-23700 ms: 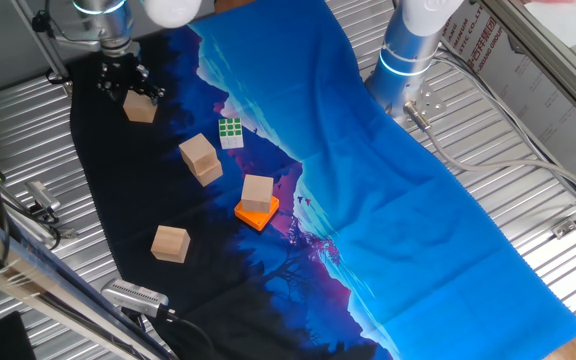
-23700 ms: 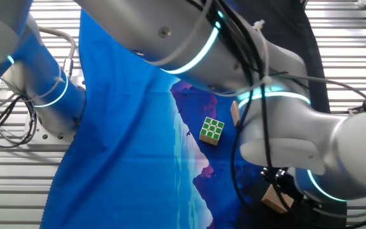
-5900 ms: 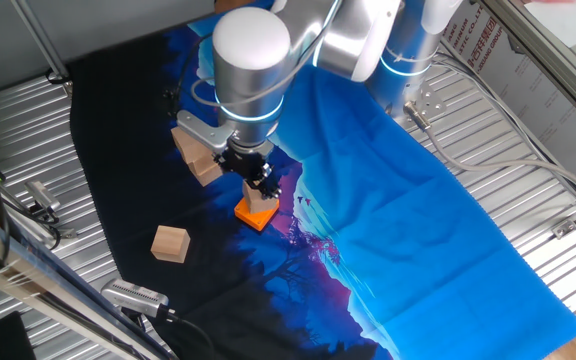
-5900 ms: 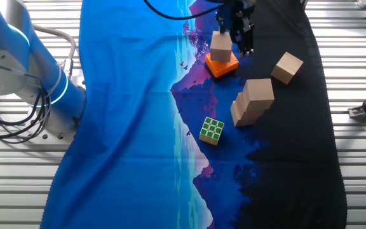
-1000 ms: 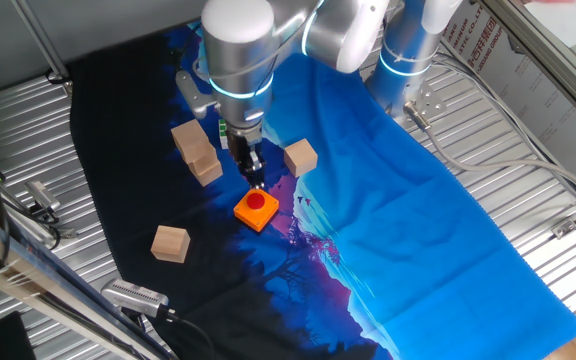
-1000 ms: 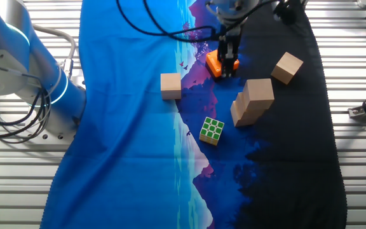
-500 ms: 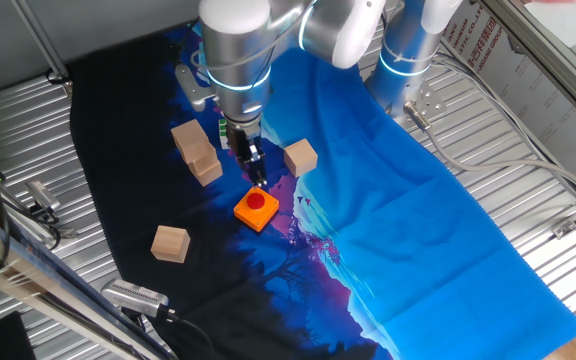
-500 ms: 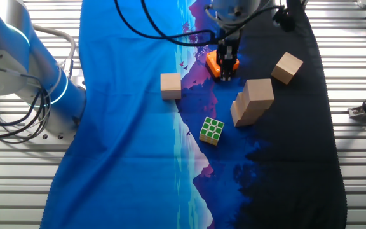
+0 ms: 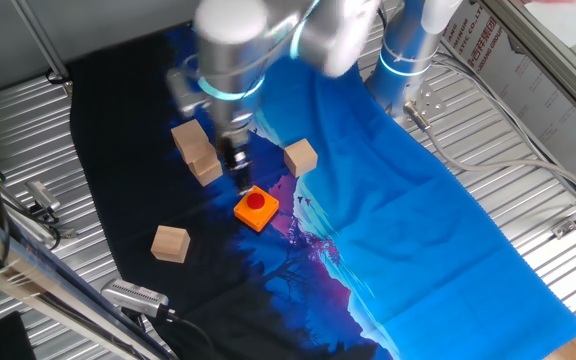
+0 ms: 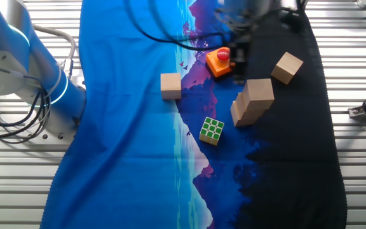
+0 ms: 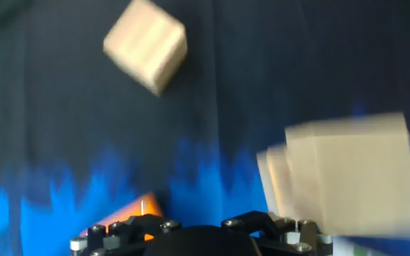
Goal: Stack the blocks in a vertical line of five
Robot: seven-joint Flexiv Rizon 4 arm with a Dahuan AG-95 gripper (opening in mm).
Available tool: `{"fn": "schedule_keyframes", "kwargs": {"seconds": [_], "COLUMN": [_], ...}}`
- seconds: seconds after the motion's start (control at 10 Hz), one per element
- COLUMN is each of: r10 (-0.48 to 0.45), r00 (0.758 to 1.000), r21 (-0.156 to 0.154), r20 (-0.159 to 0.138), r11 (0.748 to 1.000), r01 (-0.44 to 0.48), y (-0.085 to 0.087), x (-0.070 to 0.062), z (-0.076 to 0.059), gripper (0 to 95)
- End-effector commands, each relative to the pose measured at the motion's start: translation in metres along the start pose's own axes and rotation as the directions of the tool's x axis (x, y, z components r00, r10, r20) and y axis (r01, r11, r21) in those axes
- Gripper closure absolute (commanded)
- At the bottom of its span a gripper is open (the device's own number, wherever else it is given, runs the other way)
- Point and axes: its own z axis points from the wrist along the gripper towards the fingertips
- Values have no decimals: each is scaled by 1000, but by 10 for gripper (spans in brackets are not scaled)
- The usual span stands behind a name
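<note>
Blocks: loose one (image 9: 170, 243) sitting nearest the cloth's front edge, another (image 9: 301, 157) on the blue part, three-high stack (image 9: 197, 154) just left of gripper (image 9: 239, 179). Gripper is hanging blurred between stack and orange button pad (image 9: 256, 209); can't tell its opening.

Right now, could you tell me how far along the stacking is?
Done: one short, uneven stack, three blocks high. In hand: nothing that I can see; the gripper is blurred beside the button. Left: the blue-cloth block and the front block lie loose.
</note>
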Motion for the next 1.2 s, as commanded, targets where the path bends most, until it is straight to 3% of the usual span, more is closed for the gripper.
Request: {"fn": "schedule_keyframes", "kwargs": {"seconds": [0.1,0.3,0.5,1.2], "r10": [-88,-87,-72,-86], "r00": [992,992,992,989], "r21": [-44,-55,-55,-65], "r20": [-92,-91,-106,-123], "r11": [995,995,996,995], "r01": [84,83,66,78], "y": [-13,-21,-15,-15], "x": [-48,-44,-42,-42], "z": [-25,-28,-34,-34], "gripper": [0,0,0,0]}}
